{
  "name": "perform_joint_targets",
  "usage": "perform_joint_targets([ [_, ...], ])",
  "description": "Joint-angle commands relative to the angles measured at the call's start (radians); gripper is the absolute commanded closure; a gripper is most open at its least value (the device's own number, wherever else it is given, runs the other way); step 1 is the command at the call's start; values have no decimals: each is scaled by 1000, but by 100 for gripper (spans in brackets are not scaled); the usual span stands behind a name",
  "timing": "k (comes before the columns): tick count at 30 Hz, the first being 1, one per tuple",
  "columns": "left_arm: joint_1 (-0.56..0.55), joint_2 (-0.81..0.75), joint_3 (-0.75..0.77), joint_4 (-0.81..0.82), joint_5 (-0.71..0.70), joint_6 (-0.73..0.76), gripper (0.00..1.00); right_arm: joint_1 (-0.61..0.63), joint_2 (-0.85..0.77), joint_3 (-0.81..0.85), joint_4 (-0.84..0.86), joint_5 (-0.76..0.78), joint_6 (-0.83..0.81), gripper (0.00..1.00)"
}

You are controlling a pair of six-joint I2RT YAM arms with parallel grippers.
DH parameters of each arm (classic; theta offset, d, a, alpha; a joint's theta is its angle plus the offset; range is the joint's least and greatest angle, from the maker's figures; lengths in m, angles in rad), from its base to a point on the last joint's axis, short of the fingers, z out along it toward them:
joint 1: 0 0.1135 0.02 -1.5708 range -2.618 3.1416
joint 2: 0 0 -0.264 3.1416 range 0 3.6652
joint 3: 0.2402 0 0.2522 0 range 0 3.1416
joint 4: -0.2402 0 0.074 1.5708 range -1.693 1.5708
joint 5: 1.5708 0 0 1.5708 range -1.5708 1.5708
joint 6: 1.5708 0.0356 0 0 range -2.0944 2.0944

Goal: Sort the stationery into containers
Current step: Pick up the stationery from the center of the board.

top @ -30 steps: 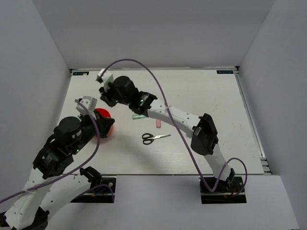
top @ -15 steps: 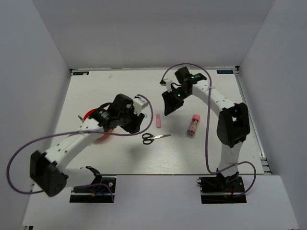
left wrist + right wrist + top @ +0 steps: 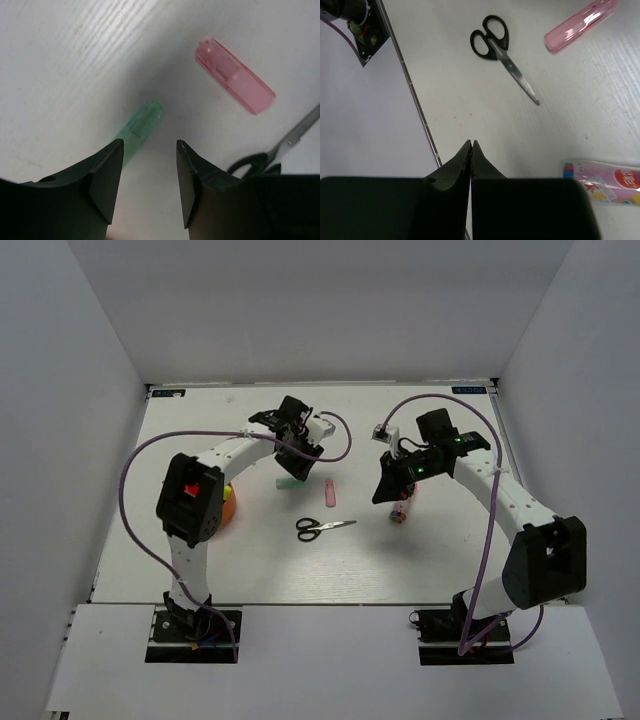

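White worktop (image 3: 450, 560), both arms out over its middle. You've got one container in sight: the orange-red cup (image 3: 229, 502), toward the worktop's left edge and half hidden behind the left arm's elbow.

The black-handled scissors (image 3: 322, 527) lie about mid-worktop, a little toward the near edge, blades pointing at the right edge. The pink-capped tube (image 3: 400, 512) is right of the scissors, just beside the right gripper (image 3: 471, 145). That gripper's fingers are pressed together with nothing between them. The translucent pink bottle (image 3: 235, 82) lies flat between the scissors and the far edge. None of these are in the cup.

The smallest item is the mint stick (image 3: 141, 126), flat on the worktop left of the pink bottle and apart from it. That's the one to mind.

- The left gripper (image 3: 149, 145) hangs right over it, fingers spread, gripping nothing.
- In the left wrist view the stick runs diagonally. Its far end shows in the gap and its near end slips under the left-hand finger, so it sits off toward that finger, not centred.
- Its long axis is skewed to the closing line rather than square across it.
- The left arm is clearly nearer; the right is well apart.

My guess is you'd shift toward that finger's side and twist the wrist a little before closing, or the stick may pivot out. The cup is then a short carry toward the left edge.
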Motion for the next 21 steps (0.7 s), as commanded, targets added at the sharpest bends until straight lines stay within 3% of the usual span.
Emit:
perform_joint_targets([
  [1, 12, 70, 128, -31, -5, 58, 42, -43, -62, -7, 47, -40, -42, 100],
  [8, 15, 199, 228, -68, -23, 92, 41, -92, -85, 0, 32, -109, -43, 100],
  [16, 20, 112, 44, -22, -31, 144, 37, -120, -56, 12, 4, -175, -57, 100],
  [21, 44, 104, 41, -47, 18, 138, 32, -135, -51, 12, 0, -189, -51, 100],
])
